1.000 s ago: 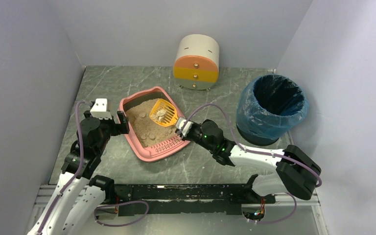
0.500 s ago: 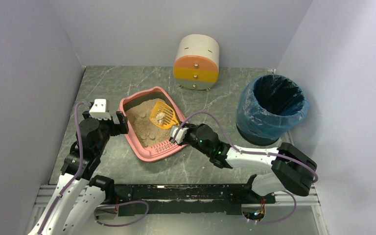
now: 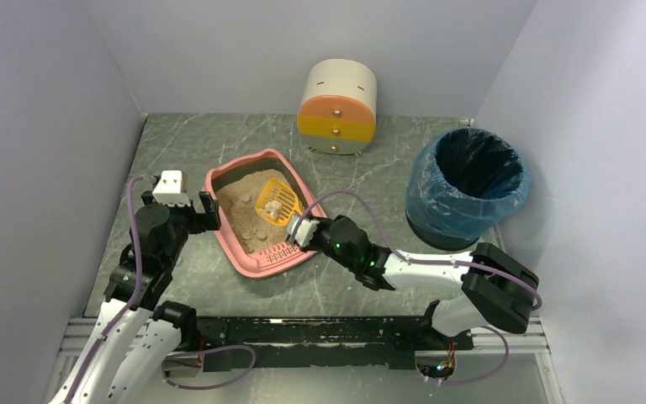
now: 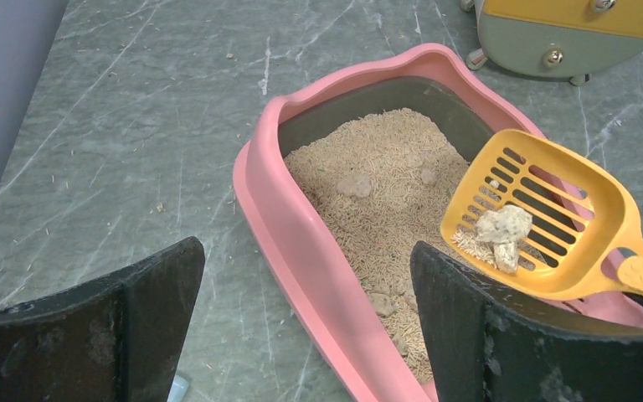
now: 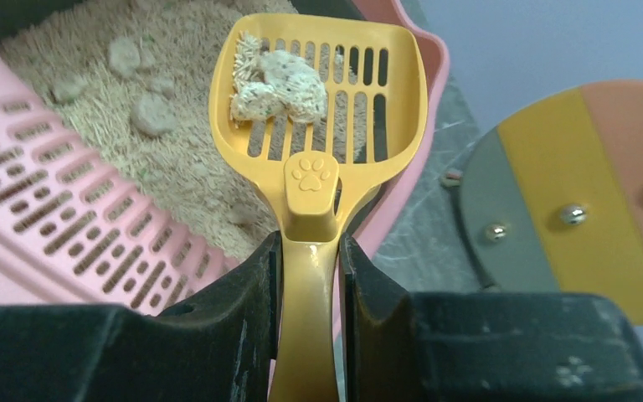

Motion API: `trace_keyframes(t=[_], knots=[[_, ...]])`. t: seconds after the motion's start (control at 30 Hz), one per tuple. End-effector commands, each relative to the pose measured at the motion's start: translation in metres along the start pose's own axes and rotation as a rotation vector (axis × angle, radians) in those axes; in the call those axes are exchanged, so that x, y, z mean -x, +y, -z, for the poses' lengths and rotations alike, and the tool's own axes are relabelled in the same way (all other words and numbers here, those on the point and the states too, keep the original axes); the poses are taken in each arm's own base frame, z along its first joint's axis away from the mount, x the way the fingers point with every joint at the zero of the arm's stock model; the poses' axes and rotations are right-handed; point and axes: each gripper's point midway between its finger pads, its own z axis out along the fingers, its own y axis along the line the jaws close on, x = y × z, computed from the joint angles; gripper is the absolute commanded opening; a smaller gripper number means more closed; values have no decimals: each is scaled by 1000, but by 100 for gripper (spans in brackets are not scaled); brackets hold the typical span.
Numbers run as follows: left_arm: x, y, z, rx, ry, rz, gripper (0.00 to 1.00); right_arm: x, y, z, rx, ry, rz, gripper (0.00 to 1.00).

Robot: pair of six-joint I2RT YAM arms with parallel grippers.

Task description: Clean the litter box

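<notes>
With the right fingers [image 5: 247,318] clamped on the scoop [image 5: 318,126] above the litter box [image 3: 261,261] at the worktop's [image 3: 345,151] left middle and the left fingers [image 4: 134,318] wide open, empty, any tilt toward the right bin [image 3: 437,210] could spill the clump [image 5: 280,79].

The left arm [image 3: 122,286] and right arm [image 3: 429,268] are white with black joints. A thin purple cable [image 3: 346,193] runs behind each gripper. The left gripper [image 4: 308,251] and right gripper [image 5: 308,276] have flat black fingers [image 4: 146,322], a bit dusty.
</notes>
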Motion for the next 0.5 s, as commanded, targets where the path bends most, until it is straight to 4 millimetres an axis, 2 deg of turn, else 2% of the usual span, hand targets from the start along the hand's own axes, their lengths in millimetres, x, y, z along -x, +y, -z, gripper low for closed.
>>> trace_keyframes(t=[0.0, 0.17, 0.33, 0.47], knots=[[6, 1, -1, 4, -30, -7, 97, 31, -11, -7, 38, -71, -469, 0], [4, 1, -2, 3, -15, -11, 97, 35, -2, 4, 90, -83, -611, 0], [6, 0, -1, 1, -31, -4, 97, 33, -3, 8, 117, -50, -693, 0], [4, 0, -1, -3, -21, -10, 97, 11, -11, -2, 122, 69, -779, 0]])
